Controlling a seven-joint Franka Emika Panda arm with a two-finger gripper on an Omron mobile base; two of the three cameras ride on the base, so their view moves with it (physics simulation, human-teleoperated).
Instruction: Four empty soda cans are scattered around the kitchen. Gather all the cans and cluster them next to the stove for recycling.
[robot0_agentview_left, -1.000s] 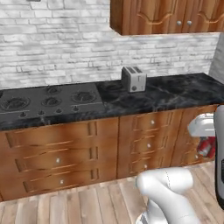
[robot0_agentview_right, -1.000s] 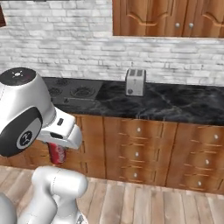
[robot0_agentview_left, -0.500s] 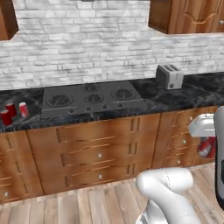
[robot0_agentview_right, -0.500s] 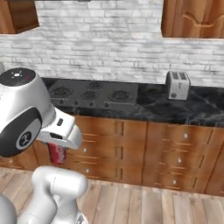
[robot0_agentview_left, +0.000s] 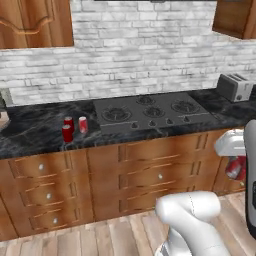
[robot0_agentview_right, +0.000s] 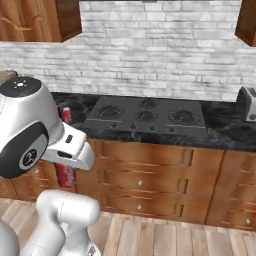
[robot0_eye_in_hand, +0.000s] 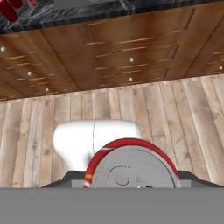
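Black veined marble counter (robot0_agentview_left: 30, 132) runs across the middle of both base views, over brown wood drawer fronts (robot0_agentview_right: 150, 175) and a plank floor (robot0_eye_in_hand: 131, 105), with a white-grey brick wall (robot0_agentview_left: 140, 55) behind. Set into the counter at centre is the stove (robot0_agentview_left: 155, 114), a flat black cooktop with round burner grates. A silver toaster (robot0_agentview_left: 234, 86) stands on the counter at the right edge of the left base view.

Just left of the stove in the left base view, three soda cans (robot0_agentview_left: 74, 128) stand upright on the counter in a tight group, long axes vertical, silvery tops up; they sit close beside the cooktop's left edge without touching it. In the hand view the same cans appear as red shapes in the upper left corner.

At the right edge of the left base view the white arm's forearm hangs low in front of the drawers, well below counter height, with the gripper (robot0_agentview_left: 235, 169) under it. Its jaws are pinched on a fourth can (robot0_eye_in_hand: 131, 168). In the right base view that can shows red beneath the white wrist at lower left, roughly upright with a slight tilt. In the hand view its round grey top with a red rim faces the camera at bottom centre, so its long axis runs along the gripper. The hand points down toward the floor and the drawer fronts.
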